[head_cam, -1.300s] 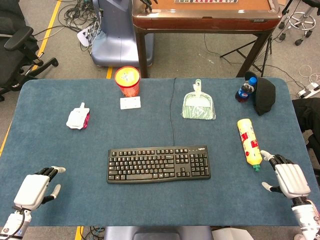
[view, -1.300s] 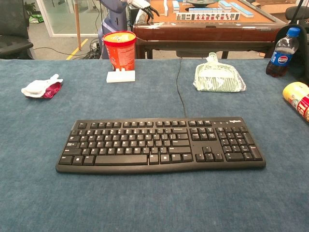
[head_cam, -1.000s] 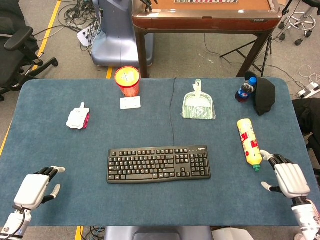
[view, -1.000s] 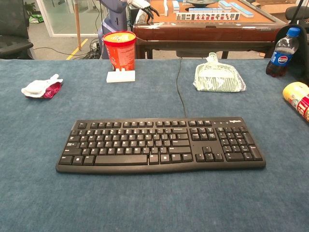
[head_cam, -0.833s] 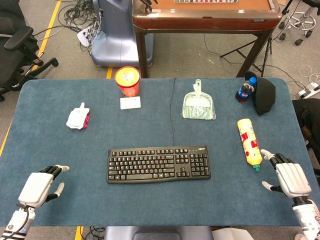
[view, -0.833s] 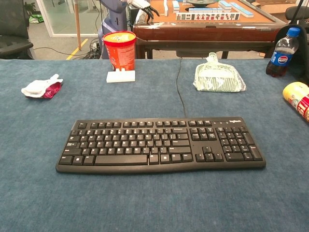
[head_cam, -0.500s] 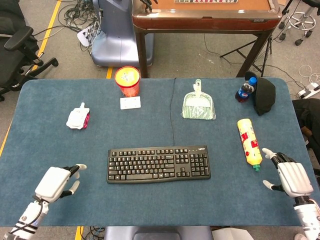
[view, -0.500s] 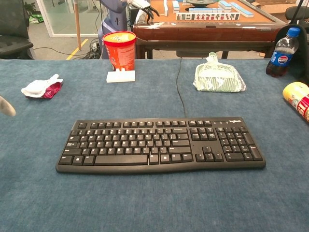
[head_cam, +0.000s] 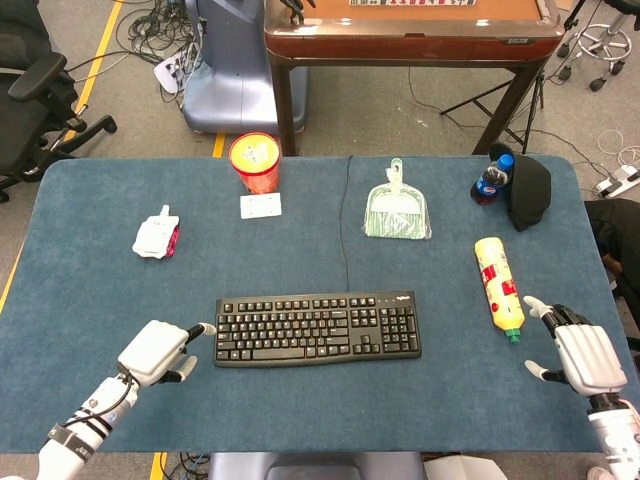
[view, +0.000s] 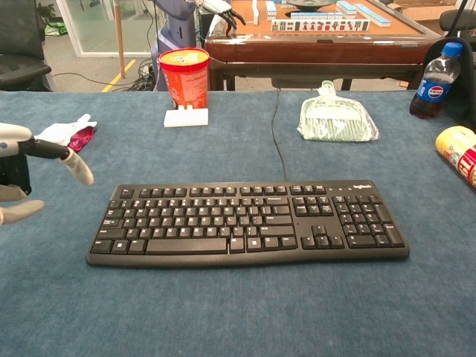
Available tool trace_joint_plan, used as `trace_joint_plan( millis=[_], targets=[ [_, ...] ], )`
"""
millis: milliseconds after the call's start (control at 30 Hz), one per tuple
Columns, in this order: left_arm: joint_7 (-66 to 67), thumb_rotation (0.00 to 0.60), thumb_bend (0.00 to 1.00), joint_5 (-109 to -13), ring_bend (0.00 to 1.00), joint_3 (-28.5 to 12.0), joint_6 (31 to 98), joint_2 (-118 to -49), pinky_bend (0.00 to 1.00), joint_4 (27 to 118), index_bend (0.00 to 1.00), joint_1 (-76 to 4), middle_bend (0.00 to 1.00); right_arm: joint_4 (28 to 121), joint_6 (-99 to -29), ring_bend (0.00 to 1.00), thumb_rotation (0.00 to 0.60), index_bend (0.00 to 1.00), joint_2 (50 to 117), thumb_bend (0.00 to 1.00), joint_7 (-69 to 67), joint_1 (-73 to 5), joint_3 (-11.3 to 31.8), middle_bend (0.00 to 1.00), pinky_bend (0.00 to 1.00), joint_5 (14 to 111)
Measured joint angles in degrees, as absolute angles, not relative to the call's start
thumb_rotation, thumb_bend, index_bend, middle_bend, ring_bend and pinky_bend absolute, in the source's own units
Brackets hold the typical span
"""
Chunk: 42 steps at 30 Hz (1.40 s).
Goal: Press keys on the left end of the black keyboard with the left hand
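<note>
The black keyboard lies across the middle of the blue table, its cable running to the far edge. My left hand hovers just off the keyboard's left end, holding nothing, one finger stretched toward the keys and not touching them. My right hand stays at the table's right front corner, fingers spread and empty; the chest view does not show it.
A yellow bottle lies right of the keyboard. At the back stand an orange cup, a white card, a green dustpan, a cola bottle and a black cloth. A white-pink packet sits far left.
My left hand has moved right along the front of the table, from the left corner up to the keyboard's left end, and entered the chest view. The right hand barely moved.
</note>
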State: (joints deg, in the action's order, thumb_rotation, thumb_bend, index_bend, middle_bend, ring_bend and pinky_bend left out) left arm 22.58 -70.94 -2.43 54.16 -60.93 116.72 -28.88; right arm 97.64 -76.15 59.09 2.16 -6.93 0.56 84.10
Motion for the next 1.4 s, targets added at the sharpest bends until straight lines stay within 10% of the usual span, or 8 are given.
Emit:
trace_joint_plan(
  millis=[1400],
  targets=[
    [39.88, 0.6, 0.45, -39.34, 0.96, 0.44, 55.8, -74.23, 1.0, 113.9, 0.24, -48.64, 1.0, 98.71, -78.41, 0.21, 0.6, 0.17, 57.46, 0.0, 0.77, -6.01, 0.74, 0.3, 0.38, 85.41]
  ],
)
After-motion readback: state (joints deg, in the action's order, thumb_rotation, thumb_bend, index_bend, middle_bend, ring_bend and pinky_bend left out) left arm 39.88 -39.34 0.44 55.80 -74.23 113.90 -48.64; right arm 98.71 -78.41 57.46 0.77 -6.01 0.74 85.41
